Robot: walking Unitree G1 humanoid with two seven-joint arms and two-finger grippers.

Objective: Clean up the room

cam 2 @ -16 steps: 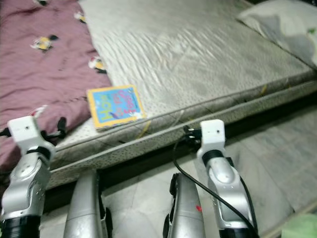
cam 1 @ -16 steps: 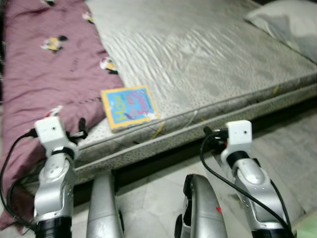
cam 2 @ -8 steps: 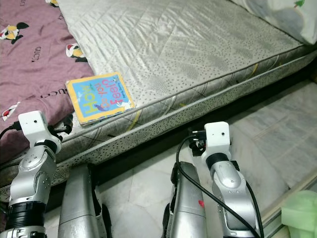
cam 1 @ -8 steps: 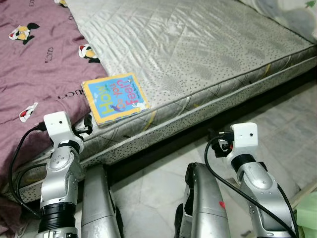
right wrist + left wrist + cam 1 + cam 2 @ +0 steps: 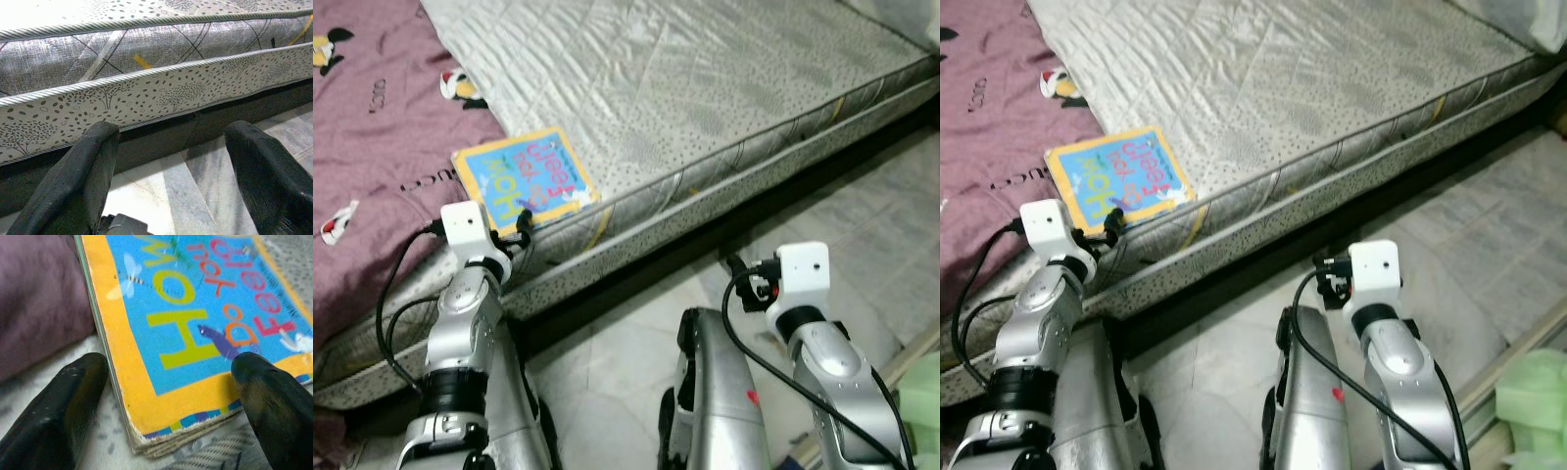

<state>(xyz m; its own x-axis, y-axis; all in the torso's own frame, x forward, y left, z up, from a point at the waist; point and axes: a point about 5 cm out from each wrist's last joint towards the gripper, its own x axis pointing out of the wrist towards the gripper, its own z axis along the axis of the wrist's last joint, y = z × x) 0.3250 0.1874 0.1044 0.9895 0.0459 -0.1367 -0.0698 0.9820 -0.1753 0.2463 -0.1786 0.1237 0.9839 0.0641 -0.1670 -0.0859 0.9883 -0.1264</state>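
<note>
Lying flat near the edge of the grey quilted mattress [image 5: 705, 88], directly ahead of the left gripper [image 5: 161, 396]: a thin square picture book with a blue cover and yellow border [image 5: 524, 176], one side bordering on the mauve printed blanket [image 5: 372, 147]. Hovering at the book's near corner with black fingers [image 5: 58, 406] spread wide, one on either side of that corner, grasping nothing. Hanging lower beside the bed, over the pale marble floor [image 5: 161, 191]: the right gripper [image 5: 171, 166], likewise released, facing the mattress's speckled side panel [image 5: 146, 98].
</note>
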